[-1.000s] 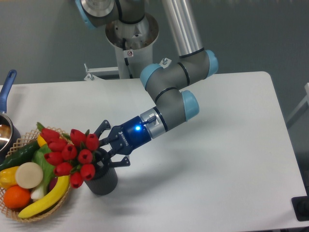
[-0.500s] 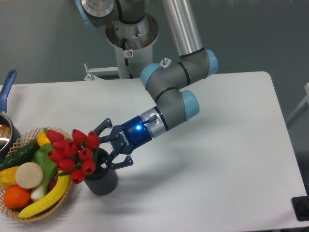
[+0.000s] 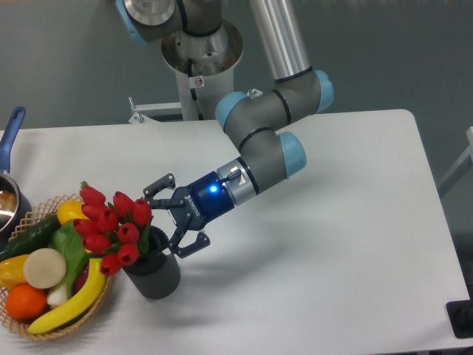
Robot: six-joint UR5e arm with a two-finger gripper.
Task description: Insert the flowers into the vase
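The flowers (image 3: 111, 225) stand in the vase (image 3: 154, 270), leaning left over the wicker basket (image 3: 44, 325). The gripper (image 3: 176, 218), fingers spread, hangs still around them, gripping nothing.

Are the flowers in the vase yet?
In. The flowers rise from the mouth of the vase, leaning left over the basket; the open gripper is still around them.

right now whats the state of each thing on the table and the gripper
flowers: stems down in the vase, heads leaning left over the basket, not gripped
vase: upright on the table, holding the flowers
gripper: fingers spread open, still around the flowers, holding nothing
basket: at the left edge, full of fruit and vegetables
banana: lying along the basket's front rim
pot: at the left edge, mostly out of view
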